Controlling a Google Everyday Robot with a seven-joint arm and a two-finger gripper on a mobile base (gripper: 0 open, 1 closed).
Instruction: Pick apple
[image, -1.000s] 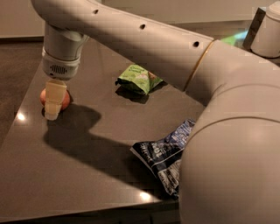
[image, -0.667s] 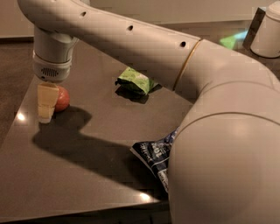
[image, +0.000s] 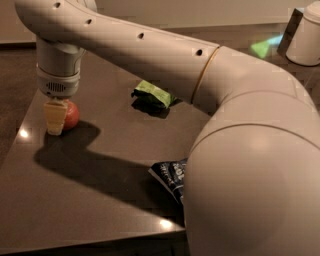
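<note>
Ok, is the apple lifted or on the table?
On the table: the apple rests there, its shadow meeting its base; the gripper hangs low right beside it.

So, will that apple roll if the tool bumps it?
Likely yes: the apple is round and sits loose on the smooth, glossy table, so a glancing touch could roll it. It looks firm, so probably no squashing. The tool is down beside it near the table's edge, so a roll that way may drop it.
</note>
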